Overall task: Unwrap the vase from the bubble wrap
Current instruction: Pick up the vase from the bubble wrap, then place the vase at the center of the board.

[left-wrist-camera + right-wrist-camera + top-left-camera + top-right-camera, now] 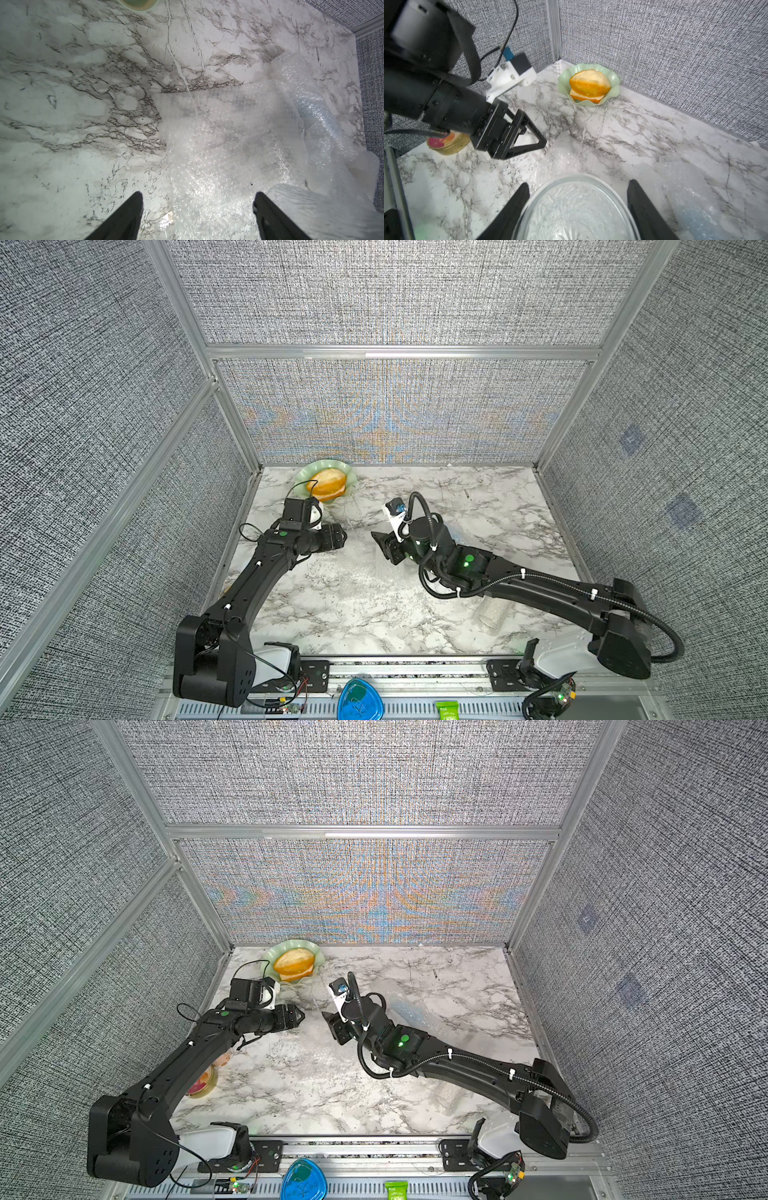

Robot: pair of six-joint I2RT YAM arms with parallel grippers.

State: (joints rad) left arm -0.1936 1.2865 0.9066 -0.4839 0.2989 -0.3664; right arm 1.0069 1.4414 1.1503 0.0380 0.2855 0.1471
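Note:
A clear cut-glass vase (577, 209) sits mouth-up between the fingers of my right gripper (579, 185), which is shut on it just below the rim. In both top views the vase is hidden under that gripper (376, 541). A clear sheet of bubble wrap (218, 145) lies spread flat on the marble table (316, 614), and it bunches up beside the vase (691, 187). My left gripper (198, 196) hovers open over the sheet's edge with nothing between its fingers. Its tips (344, 536) face the right gripper across a short gap.
A pale green scalloped dish (350, 479) holding an orange-and-white food item stands at the back left corner. A gold tin (203, 1079) sits by the left wall under the left arm. Bunched-up bubble wrap lies under the right arm. Grey walls enclose three sides.

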